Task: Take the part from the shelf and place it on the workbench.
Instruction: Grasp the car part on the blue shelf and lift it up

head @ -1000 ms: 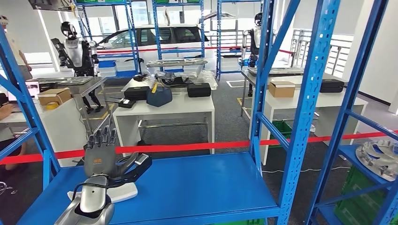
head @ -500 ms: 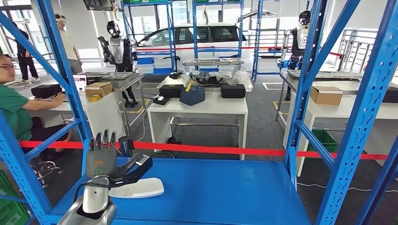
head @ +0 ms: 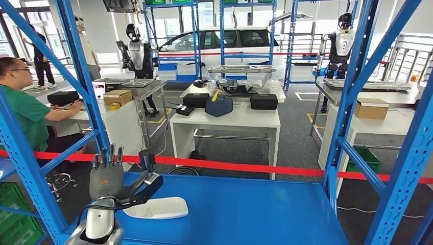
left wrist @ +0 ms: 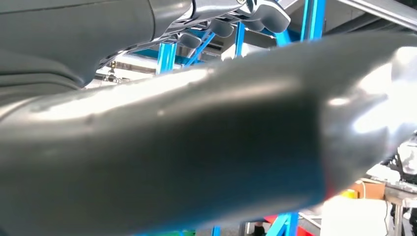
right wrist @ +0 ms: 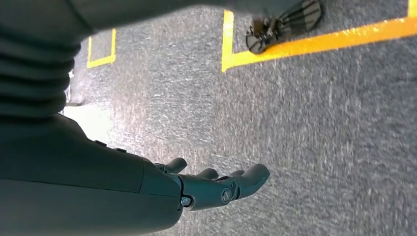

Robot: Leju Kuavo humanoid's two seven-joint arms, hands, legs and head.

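Left hand (head: 108,179) raised, fingers upright and apart, thumb out, right hand (right wrist: 206,189) hanging, fingers loosely spread

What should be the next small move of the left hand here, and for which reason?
Probably lower the left hand onto the white part and close on it. The hand stands upright with fingers up and thumb out over the part's near end, which lies flat on the blue shelf, apparently not gripped.
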